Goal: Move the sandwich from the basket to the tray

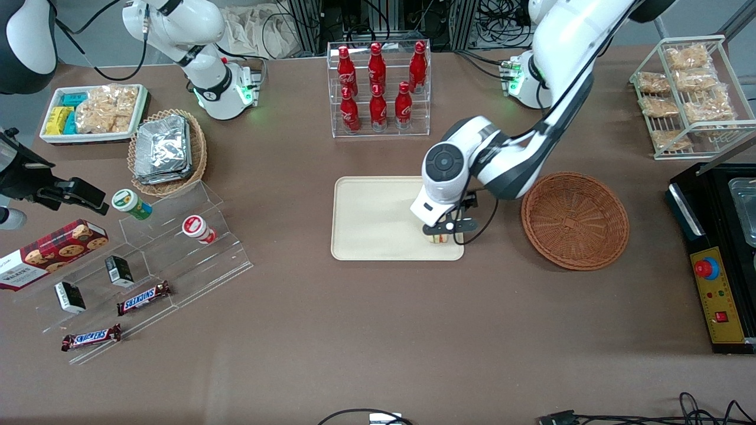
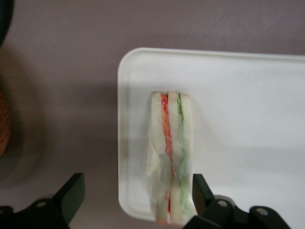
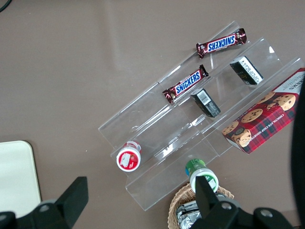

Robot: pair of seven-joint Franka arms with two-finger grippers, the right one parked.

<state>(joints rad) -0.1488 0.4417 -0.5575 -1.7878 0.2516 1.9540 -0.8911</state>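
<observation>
claw (image 2: 136, 200) spread wide, released, both fingers clear above the sandwich (image 2: 171, 162). sandwich standing on edge on the tray (image 1: 366, 206), at its five o'clock corner. light, soft, slippery-wrapped; best pinched gently across the bread faces. basket (image 1: 574, 219) at three o'clock, empty.

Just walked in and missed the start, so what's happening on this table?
The working arm's gripper is over the corner of the cream tray nearest the wicker basket. The wrapped sandwich lies on the tray below the open fingers, both of them clear of its wrap. The basket looks empty, so the move seems nearly finished.
</observation>
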